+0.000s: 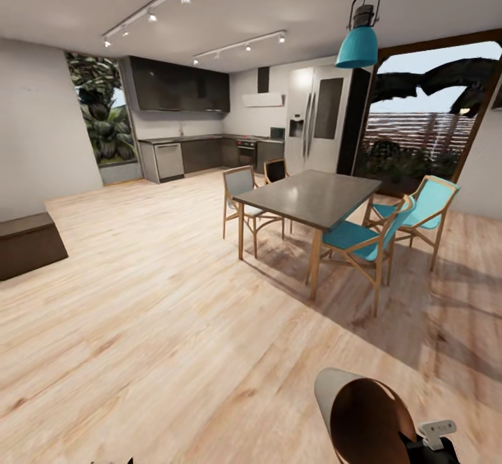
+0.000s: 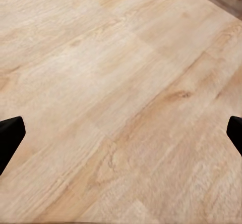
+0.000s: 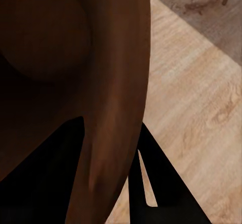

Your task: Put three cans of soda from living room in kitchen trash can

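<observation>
The tash can (image 1: 362, 415) hangs tilted at the bottom right of the head view, its copper-brown inside facing me and its pale outer wall at the left. My right gripper (image 1: 436, 443) is shut on its rim. In the right wrist view the can's brown wall (image 3: 116, 72) runs between the two dark fingers (image 3: 151, 183), one inside and one outside. My left gripper (image 2: 123, 128) is open over bare wood floor, with nothing between its fingers. The kitchen's grey cabinets (image 1: 188, 153) and dark upper unit (image 1: 181, 87) stand far ahead. The cans of soda are out of view.
A grey dining table (image 1: 314, 195) with teal chairs (image 1: 362, 237) stands ahead to the right, under a teal pendant lamp (image 1: 359, 38). A tall fridge (image 1: 317, 122) is behind it. A dark low bench (image 1: 28, 244) juts in at the left. Wood floor stretches between bench and table toward the kitchen.
</observation>
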